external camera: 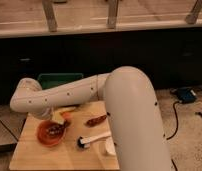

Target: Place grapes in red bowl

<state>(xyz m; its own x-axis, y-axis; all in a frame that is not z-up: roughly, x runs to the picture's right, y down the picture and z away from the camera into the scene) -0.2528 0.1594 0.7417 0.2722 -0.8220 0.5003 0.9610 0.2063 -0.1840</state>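
A red bowl (49,134) sits on the left part of the wooden table (34,157). Dark pieces that look like grapes (54,130) lie inside it. My white arm (69,95) reaches left across the table and bends down at its elbow. My gripper (58,121) is at the arm's end, just above the far rim of the bowl, mostly hidden by the arm.
A yellow item (68,110) lies behind the bowl. A reddish-brown item (96,120) lies mid-table. A white-handled brush (91,140) and a white cup (110,146) lie near the front right. A green bin (59,78) stands behind the table.
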